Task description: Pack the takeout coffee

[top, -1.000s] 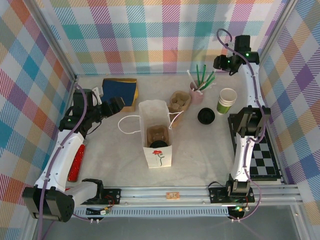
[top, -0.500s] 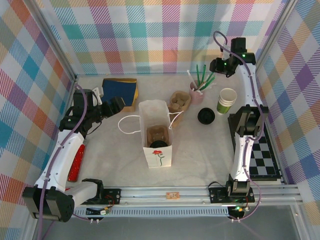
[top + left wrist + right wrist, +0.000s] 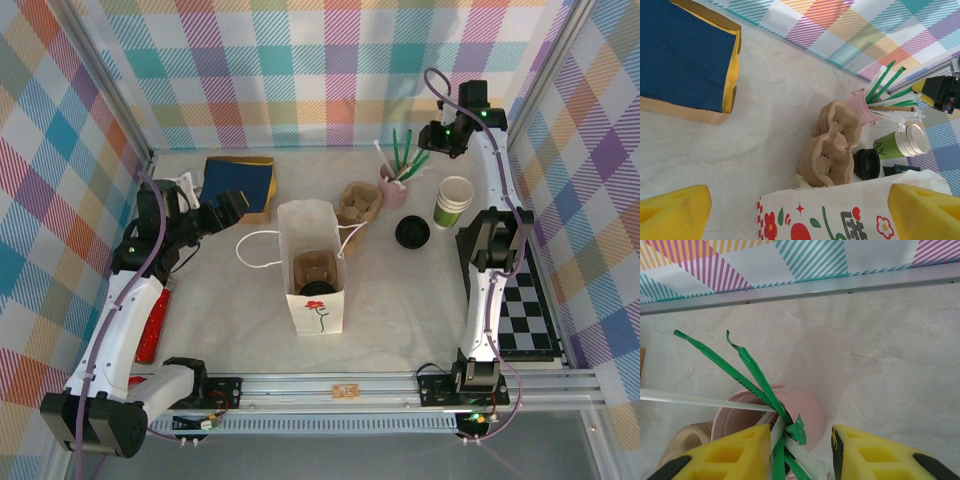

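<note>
A white paper bag (image 3: 300, 222) with a red flower print stands mid-table, a brown cup carrier (image 3: 310, 266) inside it. At the carrier's front sits a round black lid (image 3: 318, 290), seemingly the takeout coffee; its green body is hidden. My left gripper (image 3: 233, 208) hangs open just left of the bag (image 3: 840, 215), nothing between its yellow fingers (image 3: 672, 210). My right gripper (image 3: 440, 136) is open over the pink pot (image 3: 807, 412), its fingers (image 3: 725, 455) straddling the green and white sticks (image 3: 755, 372).
A lidless green cup (image 3: 453, 202) and a separate black lid piece (image 3: 412, 232) stand right of the bag. Spare brown carriers (image 3: 360, 203) lie beside the pink pot (image 3: 393, 188). A blue box (image 3: 240, 183) sits back left, and a checkered board (image 3: 525, 320) lies right.
My right gripper has moved slightly left and down, staying near the pink pot. The left arm's elbow has shifted left, with its gripper staying beside the bag.
</note>
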